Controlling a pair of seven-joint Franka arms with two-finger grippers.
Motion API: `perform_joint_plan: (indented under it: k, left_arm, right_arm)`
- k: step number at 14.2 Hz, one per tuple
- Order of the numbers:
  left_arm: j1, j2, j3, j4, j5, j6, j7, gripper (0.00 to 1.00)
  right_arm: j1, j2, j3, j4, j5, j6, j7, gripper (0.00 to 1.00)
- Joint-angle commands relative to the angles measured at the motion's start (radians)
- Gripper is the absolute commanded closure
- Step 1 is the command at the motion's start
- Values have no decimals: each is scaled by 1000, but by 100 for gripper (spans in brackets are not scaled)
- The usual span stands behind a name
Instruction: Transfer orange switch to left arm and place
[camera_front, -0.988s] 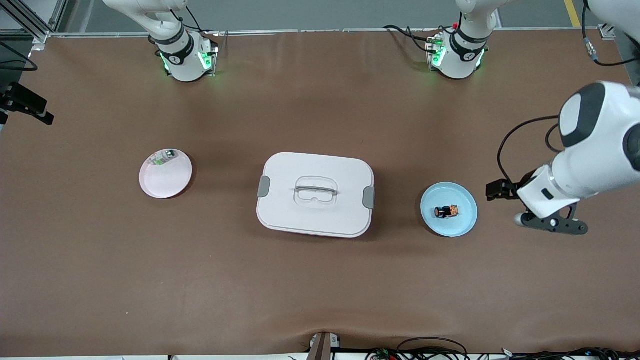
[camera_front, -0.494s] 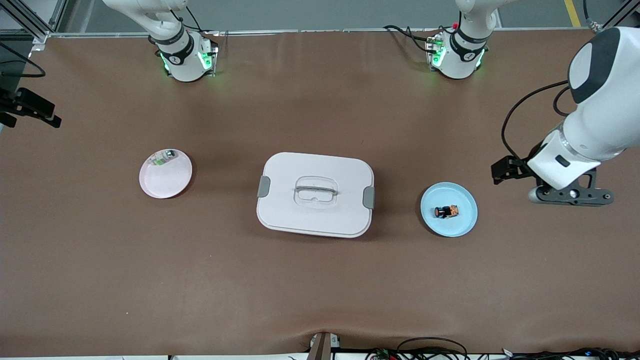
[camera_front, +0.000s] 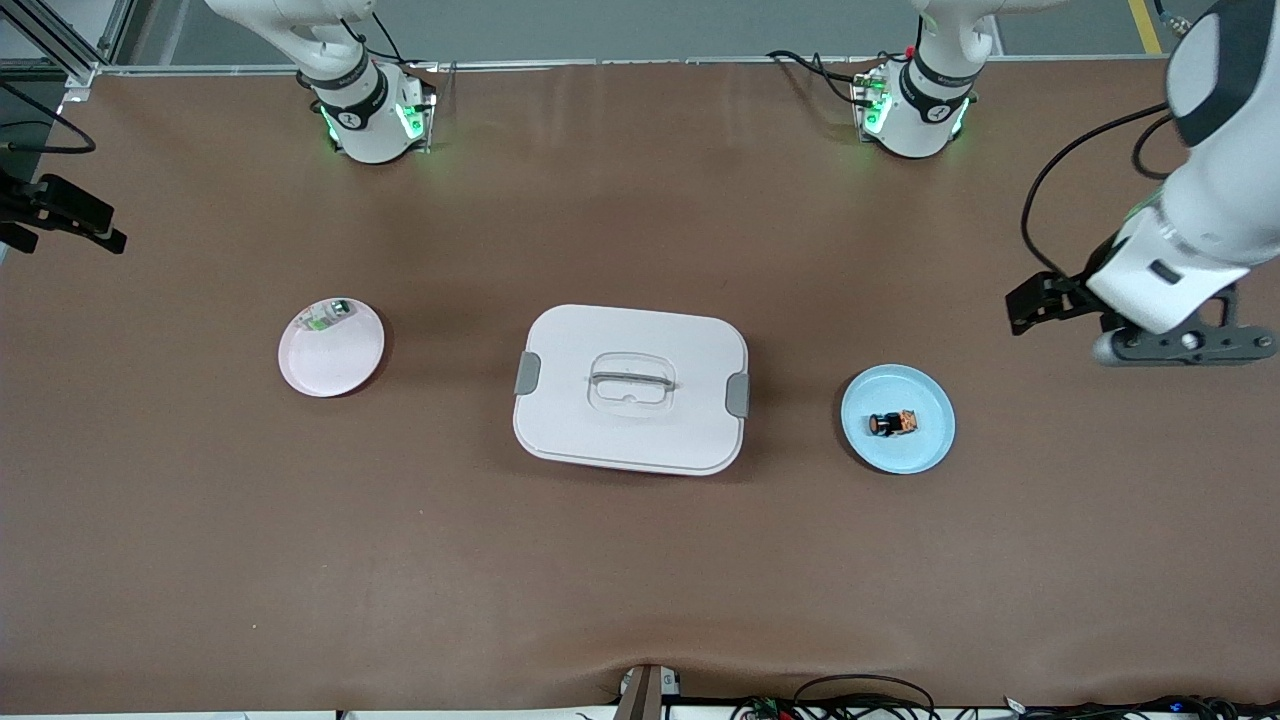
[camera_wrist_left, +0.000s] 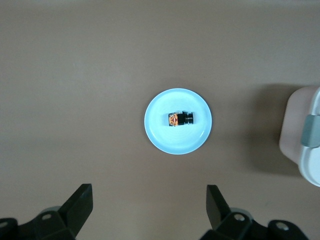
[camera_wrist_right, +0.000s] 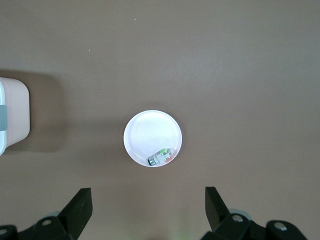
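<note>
The orange switch (camera_front: 893, 423), a tiny black cylinder with an orange end, lies on its side on a blue plate (camera_front: 900, 456), beside the box toward the left arm's end. The left wrist view looks straight down on the switch (camera_wrist_left: 180, 119) and the plate (camera_wrist_left: 178, 142). My left gripper (camera_front: 1185, 345) hangs high over bare table past the plate; its gripper (camera_wrist_left: 149, 196) is open and empty. The white box (camera_front: 631, 388) with grey clips stands mid-table. My right gripper (camera_wrist_right: 148, 197) is open and empty, high over the right arm's end of the table.
A pink plate (camera_front: 335, 365) holding a small green-and-white part (camera_front: 328, 315) sits beside the box toward the right arm's end; the right wrist view shows the plate (camera_wrist_right: 150, 131) and the part (camera_wrist_right: 160, 157). The box corner (camera_wrist_left: 305, 135) and its other corner (camera_wrist_right: 12, 115) show at the edges of the wrist views.
My left arm has risen, staying near the blue plate. The switch, plates and box have not moved.
</note>
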Motion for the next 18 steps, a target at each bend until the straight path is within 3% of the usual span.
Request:
perform_joint_plan:
  k: [1,4,8,14,18]
  left_arm:
    - [-10,-92,75,-67,-51,-4,21,0]
    - [-51,-130,126,-79,-53,-6,19,0]
    - [-39,-175,126,-67,-54,-76,21,0]
    - [-25,-198,111,-68,-53,-125,21,0]
    - [-25,-199,60,-73,-53,-147,19,0]
  right_arm:
    - [-9,-73,8,-88,0,41,6,0]
    - [-9,-68,8,-80,0,41,6,0]
    - [-9,-68,8,-76,-1,41,6,0]
    - [-7,-65,9,-62,0,46,6,0]
    - [-7,-65,9,-60,0,49,8,0]
